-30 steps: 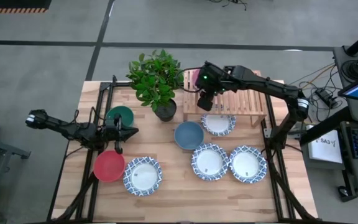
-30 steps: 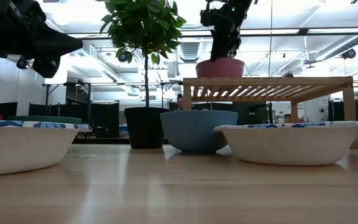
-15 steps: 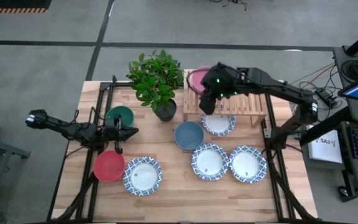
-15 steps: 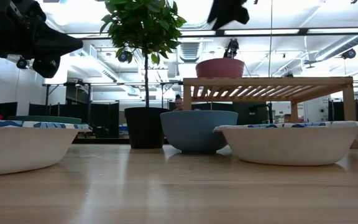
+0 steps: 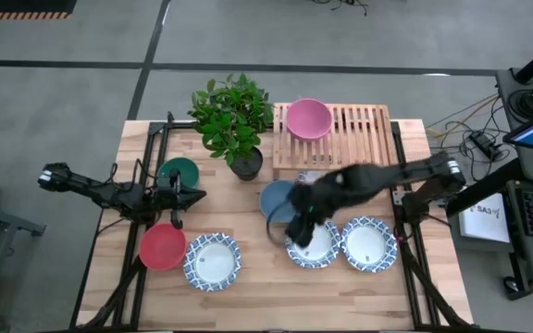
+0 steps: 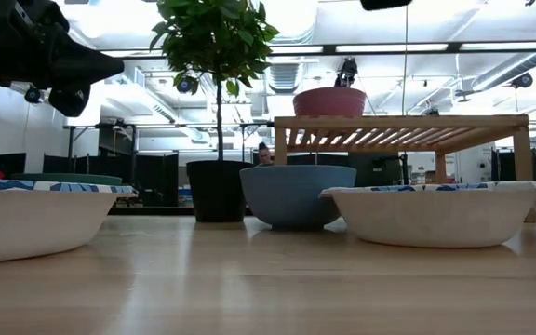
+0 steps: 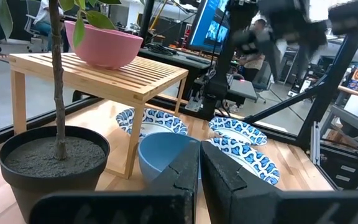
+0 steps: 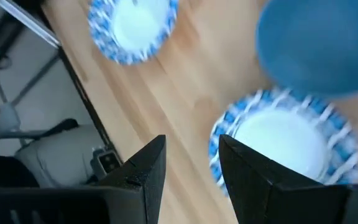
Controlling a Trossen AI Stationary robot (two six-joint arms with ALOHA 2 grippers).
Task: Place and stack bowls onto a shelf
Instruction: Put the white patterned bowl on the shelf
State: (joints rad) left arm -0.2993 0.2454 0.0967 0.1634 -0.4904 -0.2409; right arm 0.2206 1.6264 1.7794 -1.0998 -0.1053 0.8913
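Observation:
A pink bowl [image 5: 309, 118] stands on the slatted wooden shelf [image 5: 364, 139] at the far side, also seen in the low view [image 6: 329, 100]. My right gripper [image 5: 296, 225] hangs open and blurred above the blue bowl [image 5: 276, 196] and a white blue-rimmed bowl [image 5: 315, 250]. In its wrist view the right gripper [image 8: 191, 168] has nothing between its fingers. Two more white bowls [image 5: 368, 243] [image 5: 213, 261], a red bowl [image 5: 163, 246] and a green bowl [image 5: 179, 171] rest on the table. My left gripper [image 5: 179, 195] waits shut at the left.
A potted plant [image 5: 234, 120] in a dark pot [image 7: 51, 162] stands left of the shelf. Another white bowl [image 7: 148, 121] lies by the shelf's near side, under my right arm. Bare tabletop [image 5: 276, 296] runs along the near edge.
My right gripper has drawn away from the pink bowl and swung from over the shelf toward the table's near edge, turning as it went; it now hangs over the blue and white bowls. The pink bowl stays on the shelf.

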